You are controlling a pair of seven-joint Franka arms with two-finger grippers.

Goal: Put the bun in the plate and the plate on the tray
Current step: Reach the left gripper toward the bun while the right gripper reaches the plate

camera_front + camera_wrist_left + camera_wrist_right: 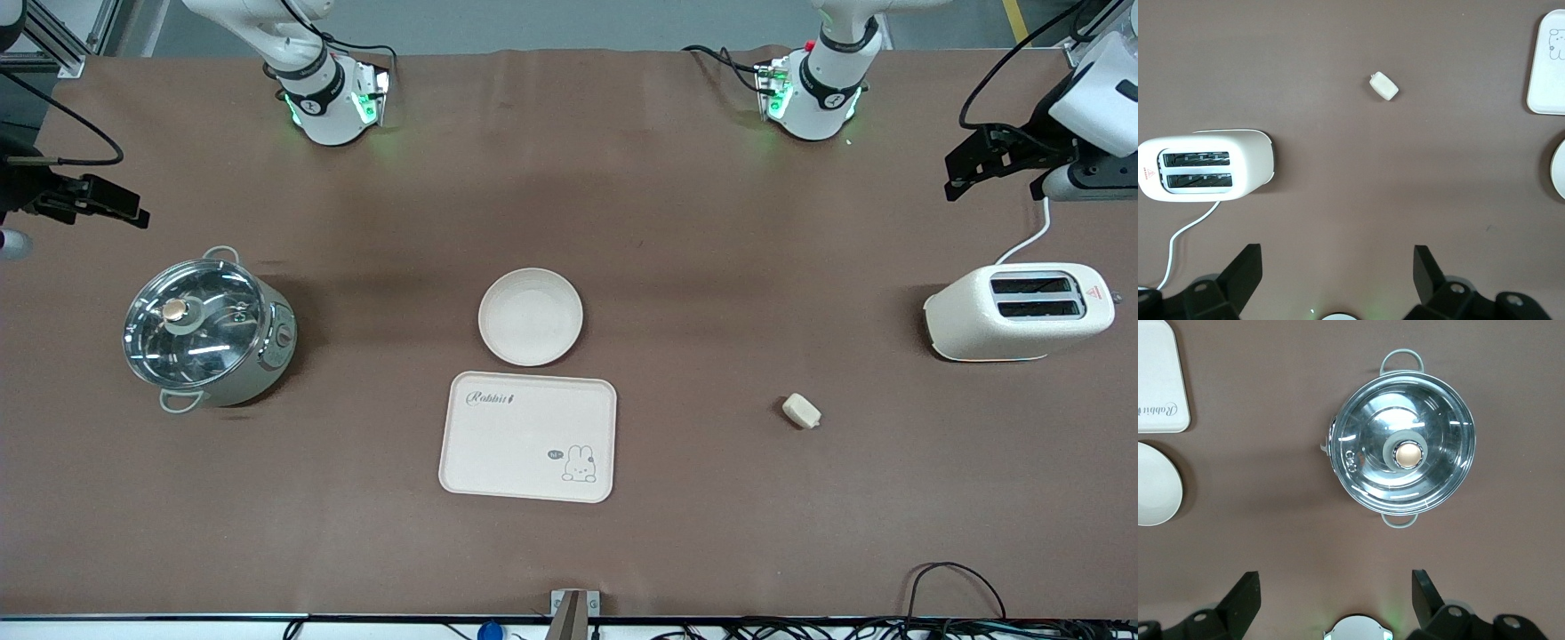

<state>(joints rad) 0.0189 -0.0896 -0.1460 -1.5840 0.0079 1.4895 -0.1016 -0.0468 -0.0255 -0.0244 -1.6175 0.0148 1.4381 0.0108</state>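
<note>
The small pale bun [801, 411] lies on the brown table between the tray and the toaster, and the left wrist view shows the bun [1383, 86] too. The round cream plate [531, 316] sits bare, just farther from the front camera than the cream "Rabbit" tray [527, 436], which is also bare. My left gripper [956, 180] hangs open over the table at the left arm's end, above the toaster, and is empty [1337, 257]. My right gripper [135, 213] hangs open over the right arm's end, by the pot, also empty [1335, 581].
A steel pot with a glass lid [206, 329] stands toward the right arm's end, the same pot [1401, 453] showing in the right wrist view. A cream two-slot toaster [1020, 310] with a white cord stands toward the left arm's end. Cables lie along the table's front edge.
</note>
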